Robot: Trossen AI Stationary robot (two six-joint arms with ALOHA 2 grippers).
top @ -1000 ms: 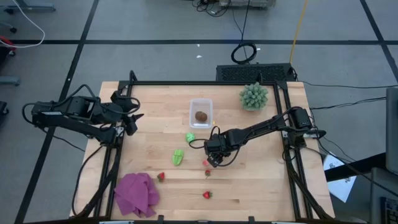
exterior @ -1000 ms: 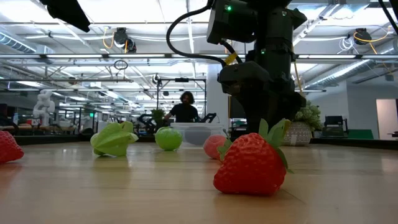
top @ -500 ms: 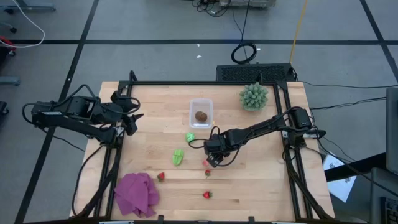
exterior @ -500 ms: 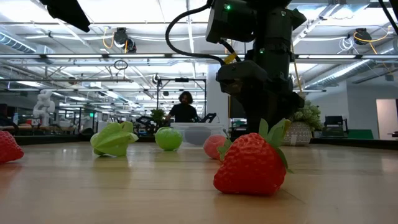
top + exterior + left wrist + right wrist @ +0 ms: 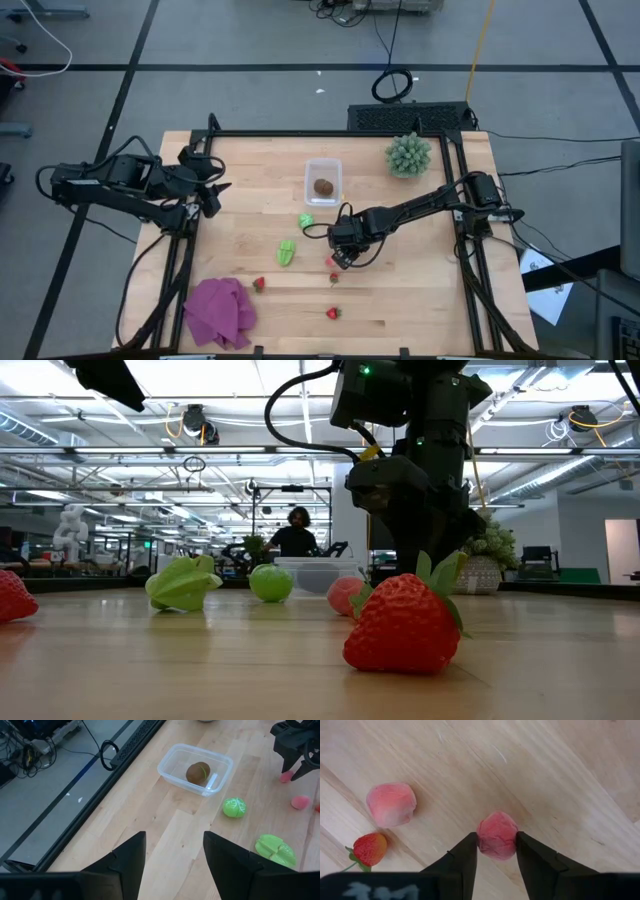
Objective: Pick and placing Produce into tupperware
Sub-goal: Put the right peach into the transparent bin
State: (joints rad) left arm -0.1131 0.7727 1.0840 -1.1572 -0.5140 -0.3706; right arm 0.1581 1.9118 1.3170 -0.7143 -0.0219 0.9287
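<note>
Pinching pink fruit piece (image 5: 497, 835), right gripper (image 5: 496, 851) fingers narrowed since a second ago. Left gripper (image 5: 173, 851) parted, empty, unmoved. No legible writing.

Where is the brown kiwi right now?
In the high view, the brown kiwi lies inside the clear tupperware near the table's far edge, about midway across, with the round green piece just in front of the tub.

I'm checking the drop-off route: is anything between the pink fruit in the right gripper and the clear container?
Nothing visible blocks it. The right gripper pinches the pink fruit; the round green piece sits left of the line to the tupperware.
</note>
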